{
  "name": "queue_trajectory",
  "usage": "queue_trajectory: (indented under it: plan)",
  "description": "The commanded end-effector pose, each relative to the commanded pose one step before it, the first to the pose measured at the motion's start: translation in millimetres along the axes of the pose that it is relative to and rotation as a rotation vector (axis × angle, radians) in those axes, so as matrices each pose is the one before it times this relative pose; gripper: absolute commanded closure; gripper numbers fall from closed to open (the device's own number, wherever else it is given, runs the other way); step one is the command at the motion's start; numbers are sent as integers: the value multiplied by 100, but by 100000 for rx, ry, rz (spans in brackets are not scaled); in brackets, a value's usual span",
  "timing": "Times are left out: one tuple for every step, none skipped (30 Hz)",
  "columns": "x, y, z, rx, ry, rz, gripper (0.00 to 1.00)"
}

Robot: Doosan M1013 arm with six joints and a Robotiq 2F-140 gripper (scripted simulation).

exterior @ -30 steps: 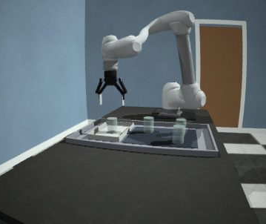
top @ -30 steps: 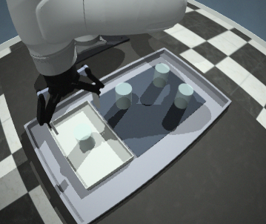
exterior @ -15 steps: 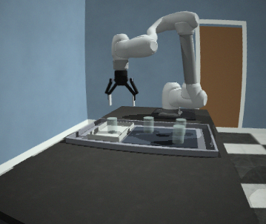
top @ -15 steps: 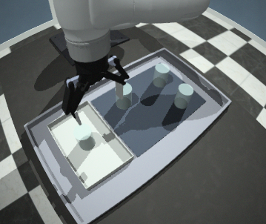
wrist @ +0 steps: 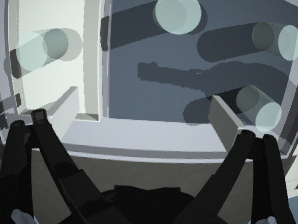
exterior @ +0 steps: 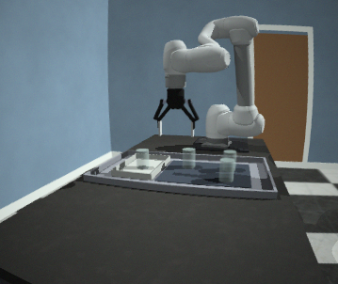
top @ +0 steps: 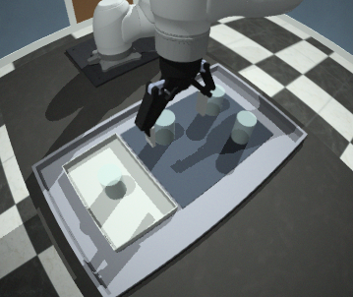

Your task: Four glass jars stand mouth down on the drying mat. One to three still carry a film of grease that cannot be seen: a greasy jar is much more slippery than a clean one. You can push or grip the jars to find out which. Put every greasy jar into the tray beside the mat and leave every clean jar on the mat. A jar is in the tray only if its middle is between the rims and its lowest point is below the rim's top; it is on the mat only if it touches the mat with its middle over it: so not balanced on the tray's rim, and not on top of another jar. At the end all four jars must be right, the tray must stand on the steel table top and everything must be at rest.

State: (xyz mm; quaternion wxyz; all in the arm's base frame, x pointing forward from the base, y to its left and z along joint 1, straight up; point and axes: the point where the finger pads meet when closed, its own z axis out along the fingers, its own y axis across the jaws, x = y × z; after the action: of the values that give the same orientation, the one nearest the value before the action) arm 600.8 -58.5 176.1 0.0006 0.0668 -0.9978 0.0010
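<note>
Standing on a dark counter (top: 323,207) (exterior: 135,226), a white arm (top: 182,29) (exterior: 198,58), its gripper (top: 179,115) (exterior: 176,135) (wrist: 145,102) wide open, holding nothing, above a blue-grey mat (top: 185,172) (exterior: 191,177) (wrist: 150,100) bearing three glass jars, a cream tray (top: 96,223) (exterior: 135,174) (wrist: 91,65) beside it containing one jar (top: 112,182) (exterior: 142,159) (wrist: 42,49).

One jar (wrist: 44,49) apparently stands in the white tray (wrist: 91,65).

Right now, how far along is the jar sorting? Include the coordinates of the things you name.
Partly done, by the look of it: one jar (top: 113,181) (exterior: 142,159) (wrist: 44,48) stands inside the tray (top: 98,228) (exterior: 136,174) (wrist: 91,65). In hand: nothing; the tool (top: 176,112) (exterior: 176,134) (wrist: 145,102) is open above. Left: three jars stand on the mat (top: 185,184) (exterior: 182,178) (wrist: 150,97); whether any is greasy, I cannot tell.
</note>
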Motion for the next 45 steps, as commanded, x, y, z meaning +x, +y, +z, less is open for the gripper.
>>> queue_trajectory:
  plan:
    - [-493,2168,-12,60,8,79,0]
    - [-170,814,0,0,0,0,0]
    - [-170,814,0,0,0,0,0]
    - [-170,814,0,0,0,0,0]
    - [-170,814,0,0,0,0,0]
    - [-170,814,0,0,0,0,0]
    - [-170,814,0,0,0,0,0]
    - [-170,814,0,0,0,0,0]
    - [-170,814,0,0,0,0,0]
    - [-170,814,0,0,0,0,0]
    - [-170,814,0,0,0,0,0]
    - [-170,814,0,0,0,0,0]
    - [-170,814,0,0,0,0,0]
    - [0,0,0,0,0,0,0]
    - [0,0,0,0,0,0,0]
    - [-170,814,0,0,0,0,0]
    - [-170,814,0,0,0,0,0]
    - [-170,814,0,0,0,0,0]
    - [-170,814,0,0,0,0,0]
    - [-170,814,0,0,0,0,0]
    - [-170,814,0,0,0,0,0]
    - [-170,814,0,0,0,0,0]
    - [-170,814,0,0,0,0,0]
    - [-170,814,0,0,0,0,0]
    - [-170,814,0,0,0,0,0]
    - [-170,814,0,0,0,0,0]
    - [-170,814,0,0,0,0,0]
    - [-170,814,0,0,0,0,0]
    - [-170,814,0,0,0,0,0]
    - [0,0,0,0,0,0,0]
    - [0,0,0,0,0,0,0]
    - [0,0,0,0,0,0,0]
    - [0,0,616,0,0,0,0]
    - [0,0,616,0,0,0,0]
    - [0,0,616,0,0,0,0]
    - [0,0,616,0,0,0,0]
    - [0,0,616,0,0,0,0]
    - [0,0,616,0,0,0,0]
    - [0,0,616,0,0,0,0]
    - [0,0,616,0,0,0,0]
    - [0,0,616,0,0,0,0]
    - [0,0,616,0,0,0,0]
    - [0,0,616,0,0,0,0]
    - [0,0,0,0,0,0,0]
    - [0,0,0,0,0,0,0]
